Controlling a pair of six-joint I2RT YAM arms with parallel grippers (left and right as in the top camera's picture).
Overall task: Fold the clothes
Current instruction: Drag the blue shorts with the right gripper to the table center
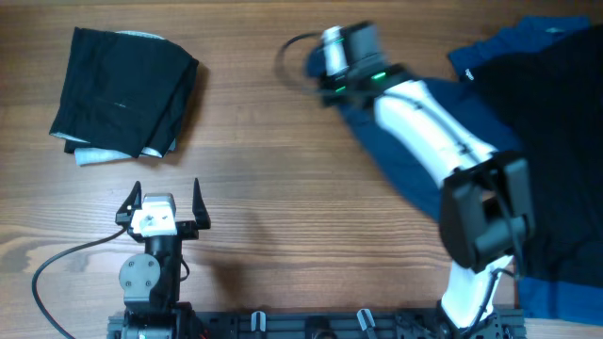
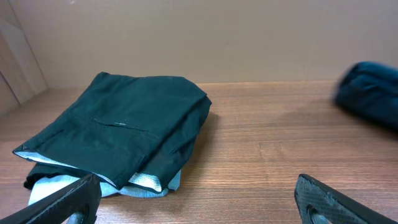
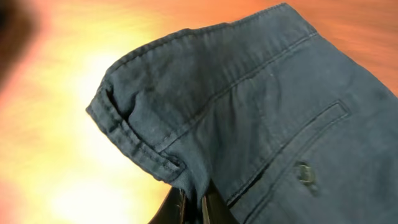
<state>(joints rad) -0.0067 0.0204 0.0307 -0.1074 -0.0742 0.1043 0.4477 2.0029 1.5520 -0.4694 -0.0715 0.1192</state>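
Note:
A black garment (image 1: 122,89) lies folded at the far left of the table, with pale lining showing at its edge; the left wrist view shows it (image 2: 124,134) just ahead. My left gripper (image 1: 168,202) stands open and empty at the near edge, short of it. My right gripper (image 1: 325,85) reaches to the table's middle back, shut on the waistband of a navy garment (image 1: 396,151). In the right wrist view that navy cloth (image 3: 249,112) hangs from the pinched fingers (image 3: 199,208), with a pocket and small button (image 3: 303,173) showing.
A heap of black cloth (image 1: 556,122) with a brighter blue piece (image 1: 509,47) covers the table's right side, under and beyond my right arm. Bare wood lies between the folded garment and the navy one. A cable (image 1: 57,268) runs by the left arm's base.

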